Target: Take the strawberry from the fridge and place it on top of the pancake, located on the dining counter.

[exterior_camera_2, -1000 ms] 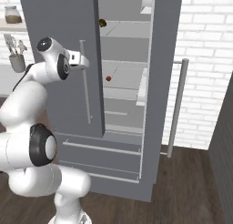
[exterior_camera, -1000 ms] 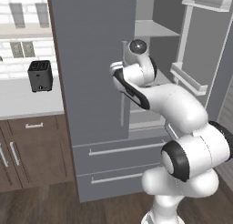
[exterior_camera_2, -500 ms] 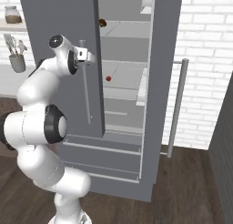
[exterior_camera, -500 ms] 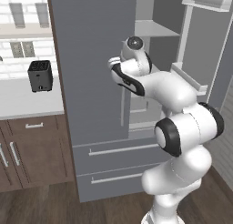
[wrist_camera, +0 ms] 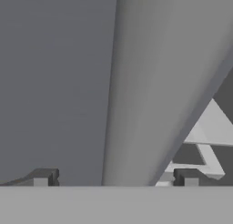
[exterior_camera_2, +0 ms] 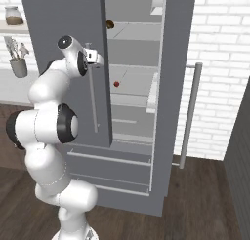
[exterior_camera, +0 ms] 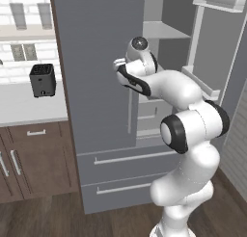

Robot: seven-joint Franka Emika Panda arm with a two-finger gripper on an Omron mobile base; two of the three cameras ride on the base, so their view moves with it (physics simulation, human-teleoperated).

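Observation:
The strawberry [exterior_camera_2: 116, 84] is a tiny red berry on a middle shelf inside the fridge [exterior_camera_2: 63, 19]. The fridge's right door [exterior_camera_2: 176, 63] hangs wide open, and the left door [exterior_camera: 96, 62] is in front of me. My gripper [exterior_camera_2: 95, 58] [exterior_camera: 118, 65] is up at the top of the left door's vertical bar handle [exterior_camera_2: 93, 97]. In the hand view the gripper [wrist_camera: 114, 178] stands open with the handle [wrist_camera: 136, 82] running between its fingertips [wrist_camera: 43, 177]; no pad touches it. The pancake and the dining counter are out of view.
A small brown round item [exterior_camera_2: 110, 24] sits on the upper shelf. Two drawers [exterior_camera: 125, 159] run below the doors. A black toaster [exterior_camera: 42, 80] stands on the wall counter [exterior_camera: 24, 106] at left, above brown cabinets. A white brick wall [exterior_camera_2: 219, 63] lies right of the fridge.
The hand has edged in onto the left door's handle, and the elbow has swung up and closer to the fridge. The jaws stay open.

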